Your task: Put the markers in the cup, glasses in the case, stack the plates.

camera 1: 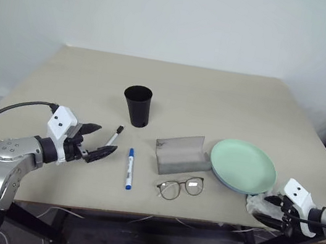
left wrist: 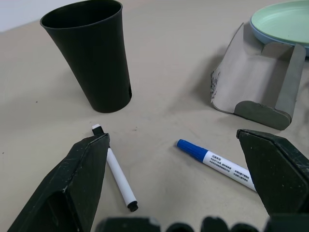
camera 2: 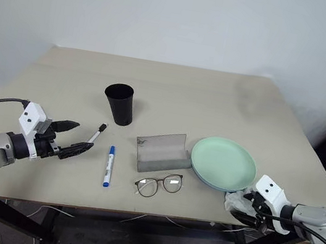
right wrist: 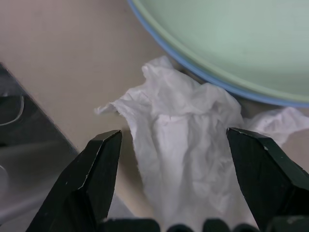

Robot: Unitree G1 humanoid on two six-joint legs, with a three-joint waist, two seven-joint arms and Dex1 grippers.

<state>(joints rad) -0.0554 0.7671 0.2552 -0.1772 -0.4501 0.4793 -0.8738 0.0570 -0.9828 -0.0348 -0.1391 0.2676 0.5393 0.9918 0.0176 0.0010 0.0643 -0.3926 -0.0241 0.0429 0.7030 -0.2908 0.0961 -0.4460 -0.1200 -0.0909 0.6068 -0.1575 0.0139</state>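
Observation:
The black cup stands upright mid-table. Two markers lie before it: a thin black-capped one and a blue-capped one. My left gripper hovers open just left of them, with the thin marker by one finger and the blue marker by the other. The grey case lies open and empty. The glasses rest in front of it. The mint green plate sits on the light blue plate. My right gripper is open over a white tissue wad.
The tissue wad lies at the table's front edge, just in front of the plates. The beige table has free room behind the cup and case. A white wall rises behind the table.

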